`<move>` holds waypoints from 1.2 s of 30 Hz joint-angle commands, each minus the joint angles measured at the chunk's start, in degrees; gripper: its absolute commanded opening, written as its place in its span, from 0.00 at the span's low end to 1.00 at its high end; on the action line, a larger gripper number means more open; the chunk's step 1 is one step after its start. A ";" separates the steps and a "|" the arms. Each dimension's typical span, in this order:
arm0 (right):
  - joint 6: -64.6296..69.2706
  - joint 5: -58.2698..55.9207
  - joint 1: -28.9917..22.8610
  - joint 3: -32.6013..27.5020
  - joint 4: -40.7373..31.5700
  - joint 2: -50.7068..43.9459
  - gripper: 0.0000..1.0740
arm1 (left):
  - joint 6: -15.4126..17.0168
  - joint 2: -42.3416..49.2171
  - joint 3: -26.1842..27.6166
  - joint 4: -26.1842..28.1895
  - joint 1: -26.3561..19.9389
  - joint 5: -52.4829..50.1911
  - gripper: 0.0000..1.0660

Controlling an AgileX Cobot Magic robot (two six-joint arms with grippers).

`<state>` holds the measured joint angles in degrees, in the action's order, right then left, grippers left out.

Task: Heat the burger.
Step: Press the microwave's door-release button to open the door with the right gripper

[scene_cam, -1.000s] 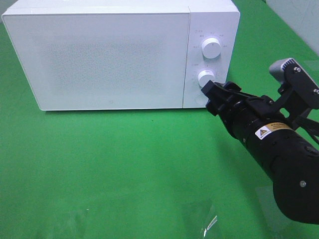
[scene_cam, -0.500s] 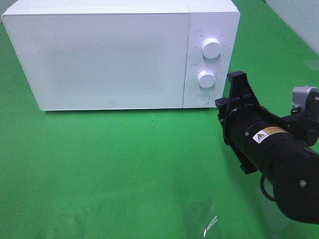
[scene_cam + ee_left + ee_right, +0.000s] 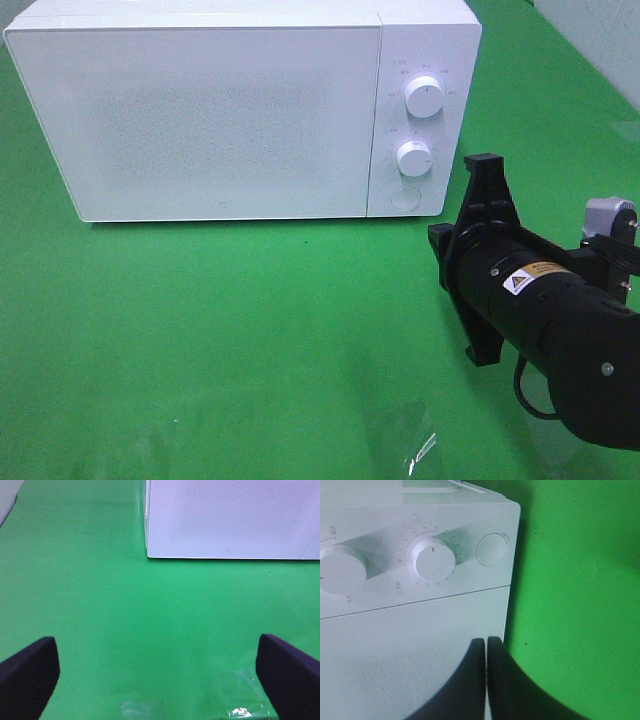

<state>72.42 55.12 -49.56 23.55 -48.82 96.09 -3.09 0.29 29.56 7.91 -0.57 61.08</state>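
Observation:
The burger is out of view. A white microwave stands at the back of the green table with its door closed. Its lower knob and upper knob are on the right panel, with a round button under them. My right gripper hovers in front of the microwave's lower right corner, apart from it. In the right wrist view this gripper is shut with nothing between its fingers, facing the round button. My left gripper is open and empty over bare green cloth.
A crumpled piece of clear plastic lies near the table's front edge, also seen in the left wrist view. The microwave's left front corner is well ahead of the left gripper. A pale wall borders the table at the far right.
My right gripper has sunk a little, rolled about its wrist, and gone from open to shut. The left gripper has stayed open.

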 commanded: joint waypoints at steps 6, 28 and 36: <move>1.78 -0.06 0.23 0.34 0.29 2.18 0.00 | 0.29 0.23 0.06 0.11 -0.17 0.29 0.94; 4.13 -2.01 9.40 6.07 6.02 7.51 0.00 | 0.29 0.23 0.06 0.11 -0.17 0.29 0.94; 4.41 -2.92 12.20 9.22 8.25 11.06 0.00 | 0.29 0.23 0.06 0.11 -0.17 0.29 0.94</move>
<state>76.95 52.77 -37.70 32.26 -41.77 106.86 -3.09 0.29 29.56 7.91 -0.57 61.08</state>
